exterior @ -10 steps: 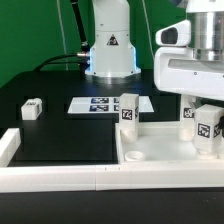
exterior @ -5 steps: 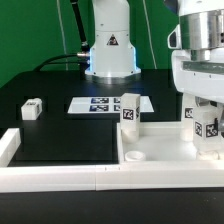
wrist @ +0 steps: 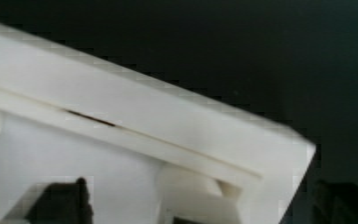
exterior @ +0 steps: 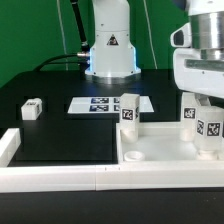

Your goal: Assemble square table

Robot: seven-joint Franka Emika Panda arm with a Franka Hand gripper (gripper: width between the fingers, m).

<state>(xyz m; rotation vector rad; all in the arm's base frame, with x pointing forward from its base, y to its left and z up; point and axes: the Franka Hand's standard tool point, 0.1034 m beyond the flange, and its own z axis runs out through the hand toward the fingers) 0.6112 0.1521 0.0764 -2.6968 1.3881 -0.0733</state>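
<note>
The white square tabletop (exterior: 160, 150) lies at the exterior view's lower right, inside the corner of the rails. Two tagged legs stand upright in its far sockets, one at the left (exterior: 128, 110) and one at the right (exterior: 187, 113). My gripper (exterior: 211, 128) hangs over the slab's right side with a third tagged leg (exterior: 210, 130) upright between its fingers. In the wrist view that leg (wrist: 211, 195) stands on the slab (wrist: 140, 110), and a gap shows between it and the dark finger (wrist: 60, 200), so my gripper (wrist: 202, 208) is open. A fourth leg (exterior: 32, 108) lies loose at the left.
The marker board (exterior: 105, 104) lies flat behind the slab. Long white border rails run along the front (exterior: 60, 177) and up the left side (exterior: 8, 148). The arm's base (exterior: 110, 45) stands at the back.
My gripper has shifted toward the exterior view's right over the last second. The leg between its fingers has moved slightly right. The other parts have not moved.
</note>
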